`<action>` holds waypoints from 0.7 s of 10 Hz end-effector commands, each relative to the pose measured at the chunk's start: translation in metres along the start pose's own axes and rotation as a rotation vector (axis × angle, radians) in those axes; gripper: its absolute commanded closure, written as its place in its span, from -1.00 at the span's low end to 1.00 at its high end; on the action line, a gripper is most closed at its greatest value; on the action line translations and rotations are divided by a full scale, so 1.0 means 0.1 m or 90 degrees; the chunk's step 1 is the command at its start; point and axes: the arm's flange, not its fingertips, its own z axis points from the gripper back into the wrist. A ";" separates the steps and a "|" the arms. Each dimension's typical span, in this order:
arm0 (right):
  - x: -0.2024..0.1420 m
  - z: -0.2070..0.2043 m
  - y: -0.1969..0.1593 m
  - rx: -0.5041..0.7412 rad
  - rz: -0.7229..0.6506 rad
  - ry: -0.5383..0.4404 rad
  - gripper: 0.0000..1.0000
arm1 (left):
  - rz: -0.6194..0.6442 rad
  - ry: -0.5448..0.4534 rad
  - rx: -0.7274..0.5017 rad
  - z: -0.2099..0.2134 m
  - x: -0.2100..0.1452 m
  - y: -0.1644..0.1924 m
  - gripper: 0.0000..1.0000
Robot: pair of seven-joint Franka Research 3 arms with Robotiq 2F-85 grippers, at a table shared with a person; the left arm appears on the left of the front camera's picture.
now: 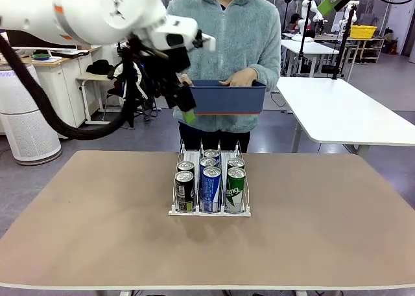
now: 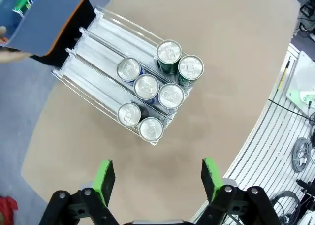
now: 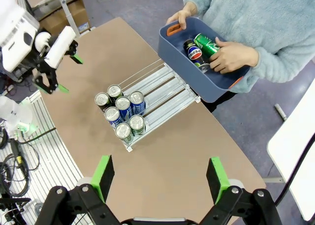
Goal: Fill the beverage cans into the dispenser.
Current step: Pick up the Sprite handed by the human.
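- The rack [image 1: 209,213] sits in the middle of the front view, on the brown table [image 1: 97,212].
- The rack has three lanes. Seven cans [image 1: 212,187] stand in it, all bunched up at the low front edge.
- Two black ones are in the left lane, three blue ones in the middle lane and two green ones in the right lane.
- The back part of every lane is bare, so there is room for more.
- A person at the far side holds a blue bin [image 1: 227,98] in the upper middle of the front view, just past the far edge of the table.
- In the right wrist view the bin is at the upper right. A black can [image 3: 195,52] and a green can [image 3: 207,43] lie inside it.
- The person's hand [image 3: 230,57] is in the bin too, right beside those two. I cannot tell if another one hides under it.
- The left gripper [image 2: 157,178] hangs high over the table. Its fingers are spread wide and nothing is between them.
- The right gripper [image 3: 160,178] is high up too. Its fingers are spread wide and it holds nothing.
- I think most of the job is done. Seven are in, and at least two wait in the bin.
- Next, one from the bin needs to go into the bare part of a lane.
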 end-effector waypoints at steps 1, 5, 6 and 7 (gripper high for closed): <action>-0.01 -0.01 -0.01 0.003 0.004 -0.001 -1.00 | -0.031 -0.033 -0.040 0.28 -0.33 0.09 -0.88; -0.01 -0.01 -0.01 0.003 0.004 -0.001 -1.00 | 0.005 -0.019 0.005 1.08 -0.47 0.36 -0.88; -0.01 -0.01 -0.01 0.003 0.004 -0.001 -1.00 | -0.021 -0.026 -0.010 0.96 -0.47 0.40 -0.88; -0.01 -0.01 -0.01 0.003 0.004 -0.001 -1.00 | -0.009 -0.034 -0.005 1.05 -0.49 0.31 -0.88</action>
